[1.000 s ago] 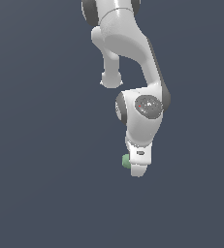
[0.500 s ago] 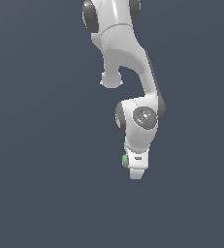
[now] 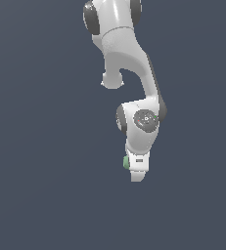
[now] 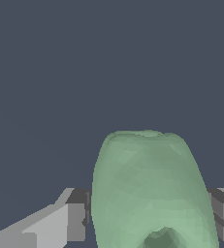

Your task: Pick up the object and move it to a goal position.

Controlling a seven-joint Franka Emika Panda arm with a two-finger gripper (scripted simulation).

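The object (image 4: 150, 189) is a pale green rounded lump with a dimple on its near face. In the wrist view it fills the gap between my two grey fingertips (image 4: 77, 215), which stand open at its sides. In the exterior view only a small green edge of the object (image 3: 126, 162) shows at the exterior view's left of the white gripper (image 3: 137, 177), which hangs below the arm's wrist joint. The gripper is open around the object, which rests on the plain dark surface.
The white arm (image 3: 129, 68) rises from the gripper to the top of the exterior view. A flat dark grey-blue ground (image 3: 46, 185) lies all around, with nothing else standing on it in view.
The gripper has moved slightly down and toward the exterior view's left, and the wrist has turned so less of the green object shows.
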